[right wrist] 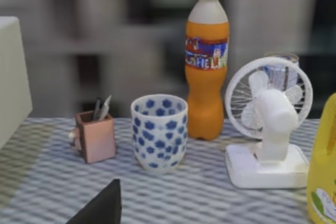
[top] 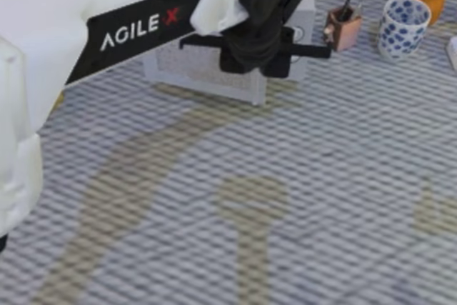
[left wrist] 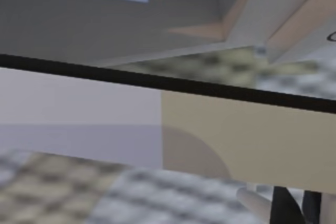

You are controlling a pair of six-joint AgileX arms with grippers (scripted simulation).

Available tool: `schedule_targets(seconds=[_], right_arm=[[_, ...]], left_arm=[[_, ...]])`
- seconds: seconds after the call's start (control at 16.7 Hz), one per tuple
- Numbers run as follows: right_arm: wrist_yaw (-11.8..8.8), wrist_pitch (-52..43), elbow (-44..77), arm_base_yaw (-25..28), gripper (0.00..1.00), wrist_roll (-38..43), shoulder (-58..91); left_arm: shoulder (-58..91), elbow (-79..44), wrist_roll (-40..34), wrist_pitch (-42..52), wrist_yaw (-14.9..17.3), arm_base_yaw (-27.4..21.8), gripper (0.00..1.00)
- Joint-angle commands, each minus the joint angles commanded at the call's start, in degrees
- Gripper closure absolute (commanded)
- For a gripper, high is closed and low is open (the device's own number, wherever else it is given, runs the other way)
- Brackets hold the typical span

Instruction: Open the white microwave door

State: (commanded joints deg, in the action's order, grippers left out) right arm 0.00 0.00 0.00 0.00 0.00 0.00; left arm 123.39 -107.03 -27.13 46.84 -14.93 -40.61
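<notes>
Left pincer (top: 275, 48) at door (top: 207, 69) of microwave (top: 303, 12).

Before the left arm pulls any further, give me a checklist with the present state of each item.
1. Left claw at the small boxy white microwave: ok.
2. Claw closed on the flat white mesh-window door: cannot tell.
3. Door swung open: cannot tell; the arm hides much of it.
4. Small pink pen holder and blue-flowered white cup apart from the door: ok.
5. Right claw's position: ok; held back, facing the pen holder, cup, orange bottle and fan.
</notes>
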Motion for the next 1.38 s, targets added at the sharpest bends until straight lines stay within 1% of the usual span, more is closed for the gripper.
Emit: schedule_targets(seconds=[1.08, 1.2, 1.38], right_arm=[[0.0, 0.0, 0.0, 0.0, 0.0, 0.0, 0.0], [0.0, 0.0, 0.0, 0.0, 0.0, 0.0, 0.0], [0.0, 0.0, 0.0, 0.0, 0.0, 0.0, 0.0]], left_arm=[[0.0, 0.0, 0.0, 0.0, 0.0, 0.0, 1.0], [0.14, 0.3, -0.04, -0.16, 0.34, -0.39, 1.0], [-2.15, 3.54, 2.36, -1.92, 1.36, -0.03, 1.0]])
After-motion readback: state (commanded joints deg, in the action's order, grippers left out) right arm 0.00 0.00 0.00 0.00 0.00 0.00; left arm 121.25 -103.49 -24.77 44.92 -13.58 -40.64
